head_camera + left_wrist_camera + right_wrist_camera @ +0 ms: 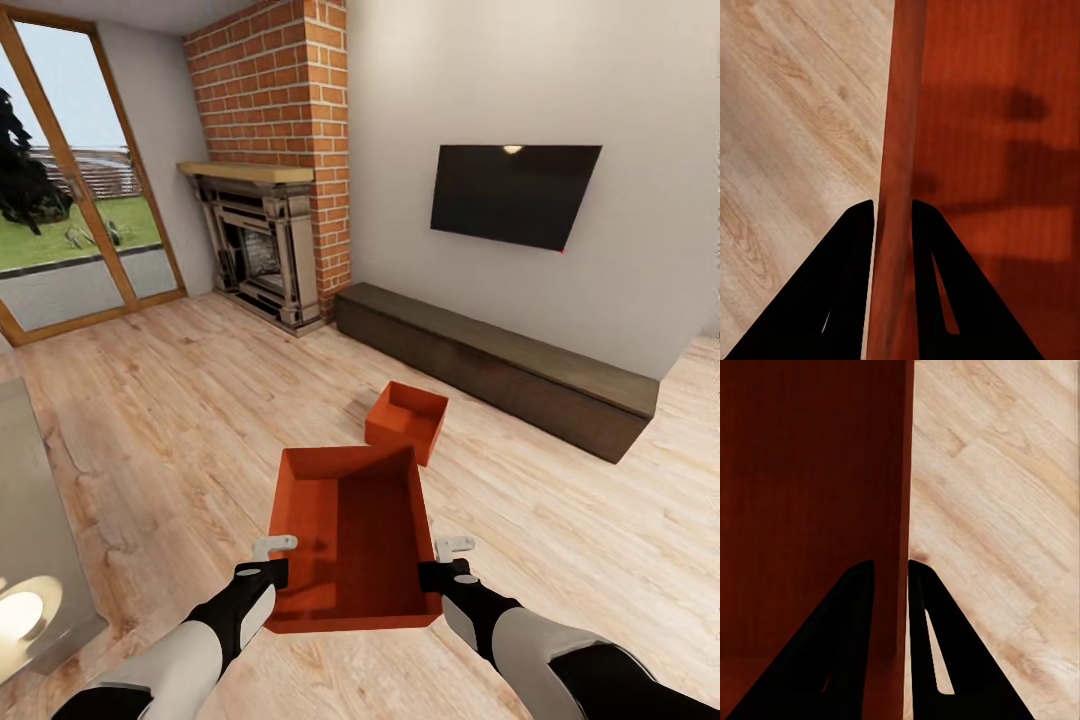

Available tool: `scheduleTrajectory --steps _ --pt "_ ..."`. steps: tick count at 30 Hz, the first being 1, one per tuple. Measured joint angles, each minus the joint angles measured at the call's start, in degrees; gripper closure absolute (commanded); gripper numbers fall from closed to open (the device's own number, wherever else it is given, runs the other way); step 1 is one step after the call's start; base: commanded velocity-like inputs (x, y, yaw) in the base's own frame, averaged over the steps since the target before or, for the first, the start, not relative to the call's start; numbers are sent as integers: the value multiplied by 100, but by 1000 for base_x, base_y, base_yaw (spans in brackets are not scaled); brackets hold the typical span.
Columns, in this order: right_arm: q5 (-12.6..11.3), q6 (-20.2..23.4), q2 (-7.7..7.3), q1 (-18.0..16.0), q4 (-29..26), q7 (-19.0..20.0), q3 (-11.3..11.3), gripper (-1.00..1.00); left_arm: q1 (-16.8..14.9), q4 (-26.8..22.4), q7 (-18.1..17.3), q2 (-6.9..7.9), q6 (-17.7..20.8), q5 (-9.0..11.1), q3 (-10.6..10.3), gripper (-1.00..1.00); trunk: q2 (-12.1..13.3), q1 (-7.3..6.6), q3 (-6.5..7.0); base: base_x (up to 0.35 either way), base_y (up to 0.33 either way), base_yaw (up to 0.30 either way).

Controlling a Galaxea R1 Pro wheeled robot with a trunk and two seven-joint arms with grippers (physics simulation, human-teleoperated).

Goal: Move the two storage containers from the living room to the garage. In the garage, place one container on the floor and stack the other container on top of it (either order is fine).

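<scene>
Your left gripper (892, 217) has its fingers clamped across one long wall of the near storage container (352, 540), one finger inside, one outside. Your right gripper (891, 577) pinches the opposite wall the same way. The container sits between your arms above the wood-plank floor (150, 420). The second storage container (406, 420) rests on the planks beyond it, near the long dark bench (500, 365).

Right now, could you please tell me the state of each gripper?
Left gripper: shut on the left wall of the near storage container.
Right gripper: shut on the right wall of the same container.
</scene>
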Motion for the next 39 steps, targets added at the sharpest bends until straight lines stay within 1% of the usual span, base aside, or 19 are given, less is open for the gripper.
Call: scheduleTrajectory --steps 7,23,27,39 --pt "16 2 -6 0 -5 3 -6 100 1 4 5 -6 -15 5 2 100 1 0 40 0 0 -39" --pt "12 -1 -1 0 -6 -3 -9 100 2 -17 4 0 12 6 -13 100 1 0 43 0 0 3" --pt "13 9 -4 -1 -6 1 -13 100 2 -19 6 -4 24 -5 -3 100 0 0 43 0 0 189" --pt "13 15 -5 -1 -6 3 -14 100 2 -19 6 -6 28 -8 0 100 0 0 47 0 0 285"
